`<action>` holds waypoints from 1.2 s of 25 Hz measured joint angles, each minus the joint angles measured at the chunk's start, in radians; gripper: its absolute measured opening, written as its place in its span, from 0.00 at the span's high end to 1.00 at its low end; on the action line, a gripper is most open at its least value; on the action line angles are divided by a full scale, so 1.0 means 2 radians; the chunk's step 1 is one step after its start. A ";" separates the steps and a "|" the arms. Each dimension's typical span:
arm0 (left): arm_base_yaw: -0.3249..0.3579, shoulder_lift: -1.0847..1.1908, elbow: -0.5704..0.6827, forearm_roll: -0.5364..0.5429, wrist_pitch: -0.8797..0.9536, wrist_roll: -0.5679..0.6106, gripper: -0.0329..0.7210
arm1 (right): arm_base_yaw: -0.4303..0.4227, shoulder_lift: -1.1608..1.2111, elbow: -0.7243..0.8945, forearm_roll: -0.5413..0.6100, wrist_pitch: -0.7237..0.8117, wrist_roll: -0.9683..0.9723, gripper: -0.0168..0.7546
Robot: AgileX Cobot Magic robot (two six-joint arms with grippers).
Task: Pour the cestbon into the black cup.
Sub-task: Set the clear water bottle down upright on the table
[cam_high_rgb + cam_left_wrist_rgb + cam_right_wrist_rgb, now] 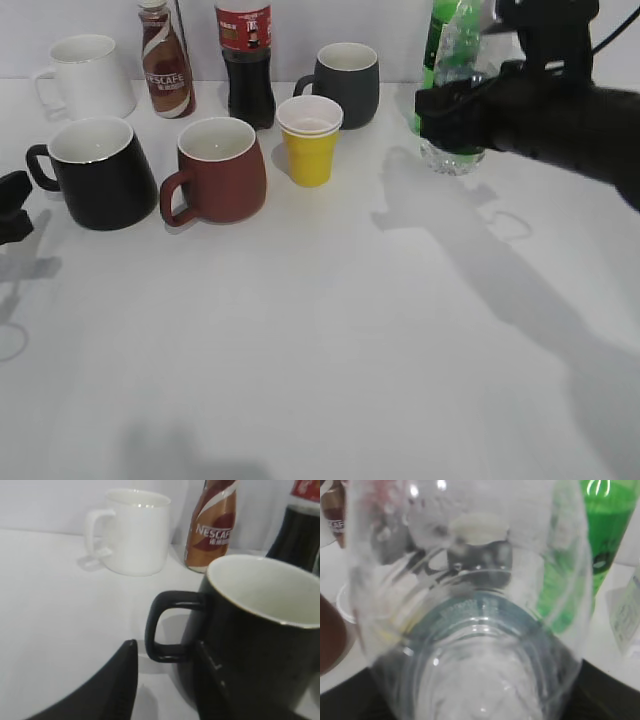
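The cestbon (452,157), a clear ribbed bottle, is held up off the table at the back right; only its clear base shows below my right gripper (450,105). In the right wrist view the cestbon (470,605) fills the frame between the dark fingers of the right gripper (480,702), which is shut on it. The black cup (100,172), glossy with a white inside, stands at the left. My left gripper (12,205) is open and empty beside its handle. In the left wrist view the black cup (260,640) is close, its handle just ahead of the left gripper (167,680).
A bright green soda bottle (448,40) stands right behind the cestbon. Along the back are a white mug (85,75), a Nescafe bottle (165,65), a cola bottle (247,60) and a dark-grey mug (345,82). A reddish-brown mug (215,168) and a yellow cup (309,150) stand in the middle.
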 joint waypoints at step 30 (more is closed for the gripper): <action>0.000 -0.120 0.028 0.064 -0.004 0.000 0.58 | -0.022 0.145 0.032 -0.027 -0.220 -0.021 0.15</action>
